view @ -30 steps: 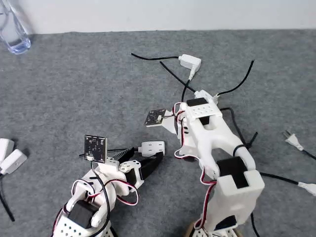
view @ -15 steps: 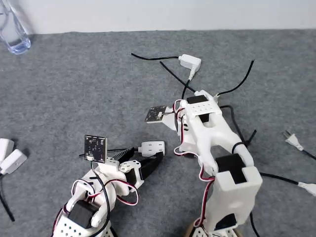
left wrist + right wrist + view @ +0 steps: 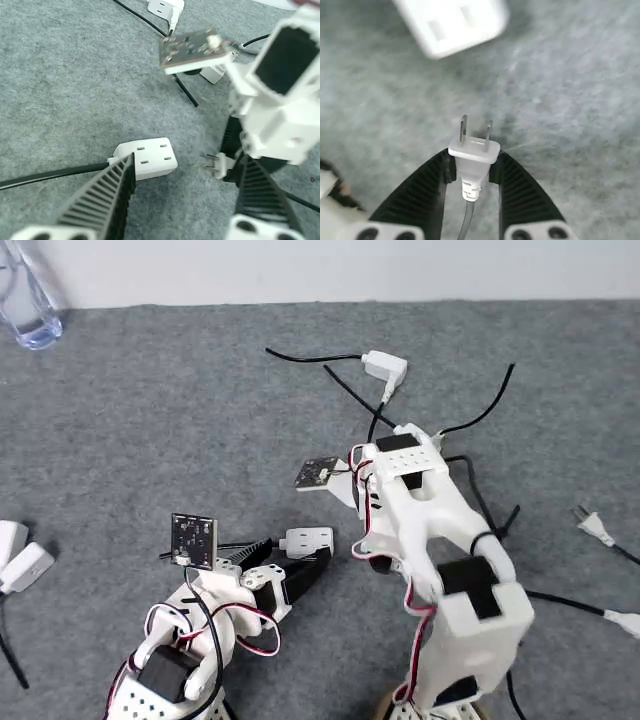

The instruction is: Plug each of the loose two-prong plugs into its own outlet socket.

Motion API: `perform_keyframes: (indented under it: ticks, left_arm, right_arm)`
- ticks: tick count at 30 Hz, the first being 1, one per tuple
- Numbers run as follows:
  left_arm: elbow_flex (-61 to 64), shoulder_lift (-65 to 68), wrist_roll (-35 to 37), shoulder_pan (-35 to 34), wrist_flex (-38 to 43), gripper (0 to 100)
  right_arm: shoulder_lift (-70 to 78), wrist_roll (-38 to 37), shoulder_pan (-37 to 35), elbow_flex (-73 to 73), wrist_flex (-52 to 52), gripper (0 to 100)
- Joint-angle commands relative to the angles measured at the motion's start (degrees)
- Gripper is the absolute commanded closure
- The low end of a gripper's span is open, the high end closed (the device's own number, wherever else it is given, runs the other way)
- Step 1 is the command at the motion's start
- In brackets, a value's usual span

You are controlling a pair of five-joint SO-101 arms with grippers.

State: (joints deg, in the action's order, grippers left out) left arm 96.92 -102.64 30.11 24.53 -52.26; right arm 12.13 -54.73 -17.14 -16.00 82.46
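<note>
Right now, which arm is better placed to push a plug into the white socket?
Right. The right end effector is shut on a two-prong plug, prongs facing the white socket. The left end effector is open, one finger beside that socket.

Grey felt mat (image 3: 150, 420) spreads right across the table. Up in the far corner, a clear container (image 3: 28, 312) stands at the mat's edge, against the white wall (image 3: 350, 270).
</note>
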Motion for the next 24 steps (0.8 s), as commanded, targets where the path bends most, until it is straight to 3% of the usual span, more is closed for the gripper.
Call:
perform_keyframes:
  ticks: [1, 8, 14, 24]
  left_arm:
    - [-0.4, -0.4, 0.3, -0.2, -0.2, 69]
    - [-0.4, -0.4, 0.3, -0.2, -0.2, 69]
    - [-0.4, -0.4, 0.3, -0.2, -0.2, 69]
    - [-0.4, -0.4, 0.3, -0.2, -0.2, 69]
  right_arm:
    - [-9.8, 1.2, -3.3, 1.6, 8.1, 99.1]
    - [-23.9, 6.4, -9.7, 1.6, 14.5, 99.1]
    - [-26.3, 13.0, -19.3, 1.6, 16.3, 99.1]
    - [-26.2, 14.2, -19.0, 4.7, 16.6, 99.1]
